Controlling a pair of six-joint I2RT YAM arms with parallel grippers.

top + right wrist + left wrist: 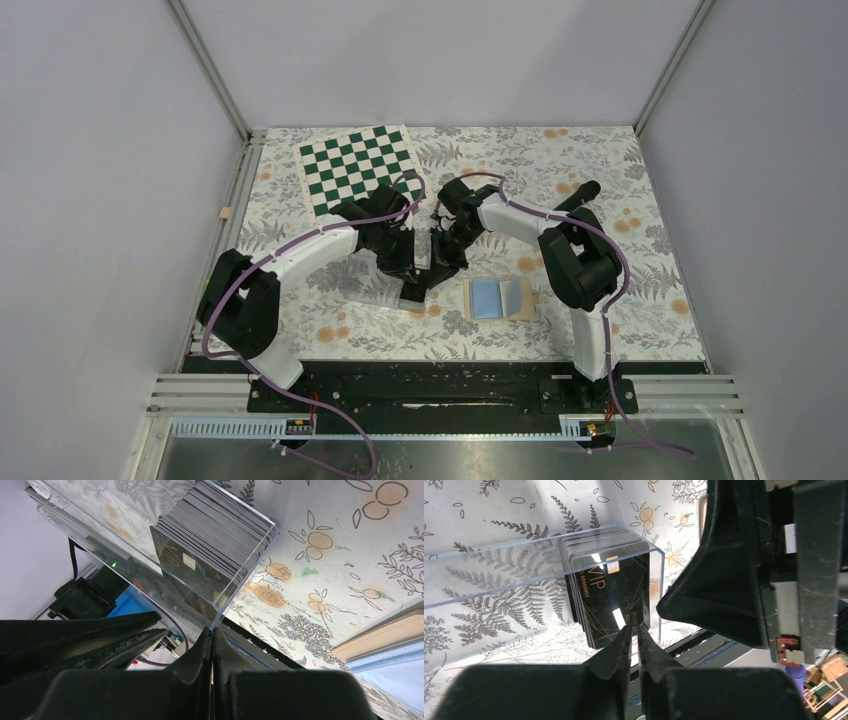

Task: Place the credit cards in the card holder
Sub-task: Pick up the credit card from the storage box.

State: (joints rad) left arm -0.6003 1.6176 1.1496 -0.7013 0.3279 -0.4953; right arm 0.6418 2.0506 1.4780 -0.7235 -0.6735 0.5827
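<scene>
A: Start wide. Floral-covered table (640,280), a green-and-white chessboard (360,168) at the far left, not involved.

B: Noted. The left arm (310,250) and right arm (575,265) both reach inward and meet near the table's middle, just left of the card holder (498,298).

A: How does the holder lie?

B: Folded open and flat, blue lining up, toward the near edge. My guess is it sits opened like that so a card can go straight in. No card shows in it.

A: And the cards?

B: The credit cards (616,600) are a tight black stack standing on edge inside a clear tray (524,565), pushed up against its end wall. The front card reads "VIP". None are out yet, so the task is at its first pick.

A: Why two arms at one tray?

B: Likely one steadies while the other picks. The right jaws are fully closed and empty, with their tips at the tray's near corner. They look to be touching it, though I can't confirm that.

A: The left jaws?

B: All but closed, with only a hairline slit between them. Their tips sit at the lower edge of the front card. Whether that edge is pinched in the slit, I cannot tell.
</scene>
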